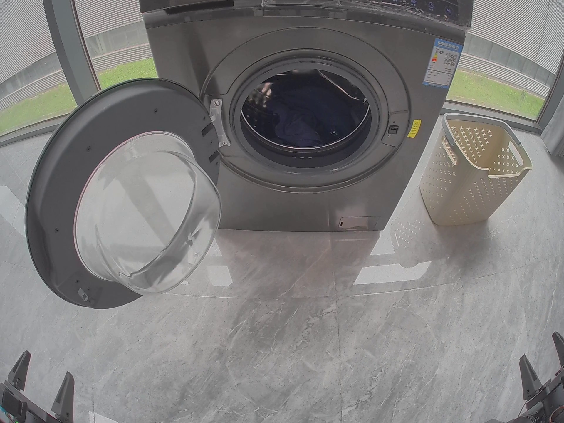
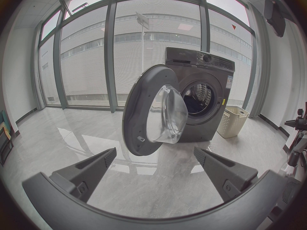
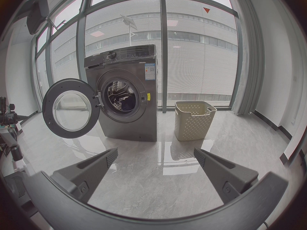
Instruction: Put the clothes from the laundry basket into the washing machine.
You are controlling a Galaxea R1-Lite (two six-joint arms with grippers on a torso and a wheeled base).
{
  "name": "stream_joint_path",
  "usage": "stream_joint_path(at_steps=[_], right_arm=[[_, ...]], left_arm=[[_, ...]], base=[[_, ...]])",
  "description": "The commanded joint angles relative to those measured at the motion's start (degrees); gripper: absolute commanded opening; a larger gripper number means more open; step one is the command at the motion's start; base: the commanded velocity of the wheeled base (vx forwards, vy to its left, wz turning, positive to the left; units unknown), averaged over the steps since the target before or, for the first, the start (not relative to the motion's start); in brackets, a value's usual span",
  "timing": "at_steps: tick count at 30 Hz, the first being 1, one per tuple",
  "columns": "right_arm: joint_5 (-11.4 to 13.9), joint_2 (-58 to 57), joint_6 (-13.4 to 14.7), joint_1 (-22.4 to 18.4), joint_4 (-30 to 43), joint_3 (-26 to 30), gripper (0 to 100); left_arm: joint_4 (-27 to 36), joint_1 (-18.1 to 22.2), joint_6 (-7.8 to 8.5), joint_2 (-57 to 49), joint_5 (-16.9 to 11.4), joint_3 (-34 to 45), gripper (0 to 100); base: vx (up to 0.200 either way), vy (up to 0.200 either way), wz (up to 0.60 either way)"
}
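A grey front-loading washing machine (image 1: 305, 42) stands ahead, its round door (image 1: 117, 195) swung wide to the left. Dark blue clothes (image 1: 299, 118) lie inside the drum. A cream perforated laundry basket (image 1: 473, 171) sits on the floor to the machine's right, and I see no clothes in it. My left gripper (image 1: 41, 383) is low at the near left, open and holding nothing. My right gripper (image 1: 543, 362) is low at the near right, open too. Both stay well back from the machine (image 2: 200, 96) (image 3: 123, 93) and the basket (image 2: 232, 121) (image 3: 193, 120).
Polished grey tile floor (image 1: 282, 336) stretches between me and the machine. Tall windows (image 1: 511, 42) rise behind it. The open door juts out over the floor on the left. My arms are off to either side.
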Motion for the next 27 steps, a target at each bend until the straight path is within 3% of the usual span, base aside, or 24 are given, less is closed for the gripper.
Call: stream_joint_path(at_steps=[1, 5, 22, 26, 27], right_arm=[[0.1, -0.7, 0.0, 0.0, 0.0, 1.0, 100], [0.3, -0.7, 0.0, 0.0, 0.0, 1.0, 100], [0.5, -0.7, 0.0, 0.1, 0.0, 1.0, 100], [0.5, -0.7, 0.0, 0.1, 0.0, 1.0, 100], [0.5, -0.7, 0.0, 0.0, 0.0, 1.0, 100]], left_arm=[[0.0, 0.0, 0.00, -0.7, 0.0, 0.9, 100], [0.0, 0.0, -0.09, -0.7, 0.0, 0.9, 100], [-0.1, 0.0, 0.26, -0.7, -0.1, 1.0, 100], [0.0, 0.0, 1.32, -0.7, -0.2, 1.0, 100], [0.0, 0.1, 2.20, -0.7, -0.2, 1.0, 100]], base=[[0.000, 0.000, 0.00], [0.000, 0.000, 0.00], [0.000, 0.200, 0.00], [0.000, 0.050, 0.00], [0.000, 0.000, 0.00]])
